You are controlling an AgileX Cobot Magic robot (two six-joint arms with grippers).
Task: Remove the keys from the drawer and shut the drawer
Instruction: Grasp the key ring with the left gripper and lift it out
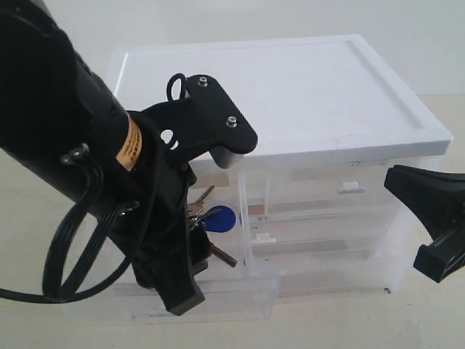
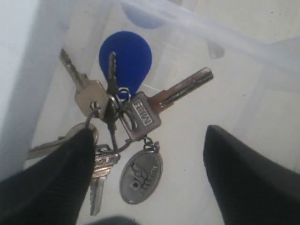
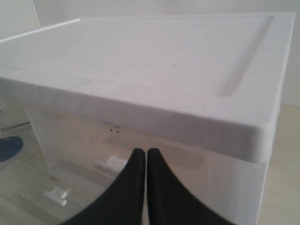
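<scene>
Keys [image 2: 126,122] lie in a loose fan on the floor of the drawer [image 2: 220,140], several silver blades spread around one ring. The blue fob [image 2: 125,58] lies at the far side of the bunch from the camera, and an oval metal tag [image 2: 140,176] lies on the near side.

In the exterior view the drawer [image 1: 243,299] stands pulled out from the left half of a translucent storage unit [image 1: 327,211] with a white top [image 1: 290,87]. The keys [image 1: 207,214] and the fob [image 1: 221,218] show through its open top.

The left gripper [image 2: 150,133] reaches down into the drawer with its jaws spread wide and nothing held. One finger [image 2: 61,183] overlaps the round head of a key at the edge of the bunch, though I cannot tell whether it touches. The other finger [image 2: 248,178] stands well clear over bare drawer floor. Seen from outside, the left gripper [image 1: 207,231] straddles the bunch.

The right gripper [image 3: 146,154] has its fingers pressed together and carries nothing. It hovers off the front of the unit on the right [image 1: 429,218], facing the unit below the white top [image 3: 140,61].
</scene>
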